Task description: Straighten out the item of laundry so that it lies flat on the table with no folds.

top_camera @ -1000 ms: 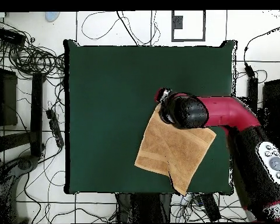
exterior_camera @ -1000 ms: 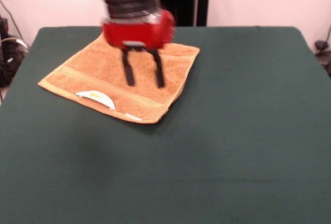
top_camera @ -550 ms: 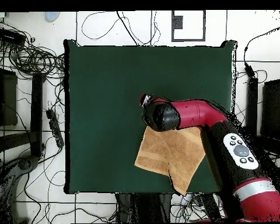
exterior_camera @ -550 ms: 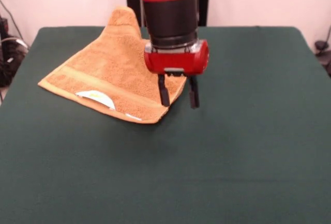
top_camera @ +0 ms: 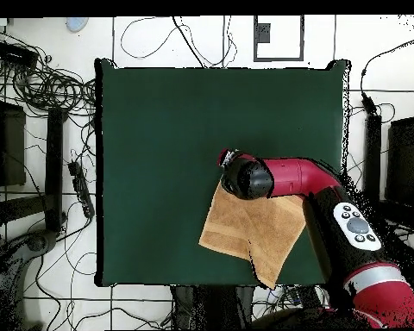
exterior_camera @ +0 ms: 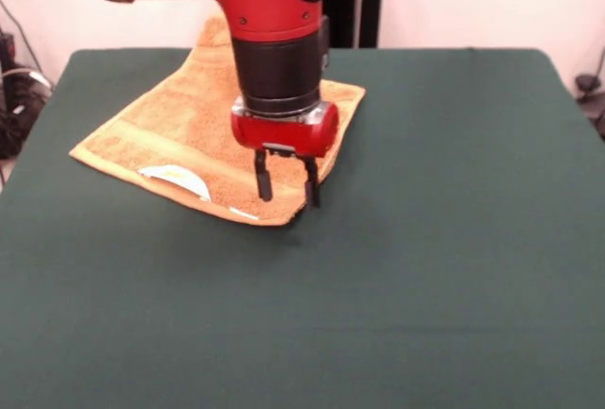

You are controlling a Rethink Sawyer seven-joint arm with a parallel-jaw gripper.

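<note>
Your end effector (exterior_camera: pixel 286 185) hangs over the near corner of the towel (exterior_camera: pixel 180 135), its two dark fingers (exterior_camera: pixel 263 180) spread apart with nothing between them, pointing straight down; one finger stands over the terry just inside the corner and the other right at the towel's edge. Whether the tips touch the cloth or hover just above it is hard to judge from the front view. The towel lies on the dark green tabletop (exterior_camera: pixel 454 239) toward the robot's side, turned diamond-wise to the tabletop's edges, and it is not flat: in the front view you can see the far part of it rise in a hump behind the red and black arm (exterior_camera: pixel 255 12), and along the near edge a second layer shows under the top one. The white label with yellow print (exterior_camera: pixel 177 178) sits at that near edge, just beside the woven band. From overhead the towel (top_camera: pixel 245 228) reads as an uneven four-sided shape with one corner reaching to the tabletop's (top_camera: pixel 159 129) edge, and the arm's (top_camera: pixel 288 177) wrist covers the opposite corner, hiding the end effector from that view
</note>
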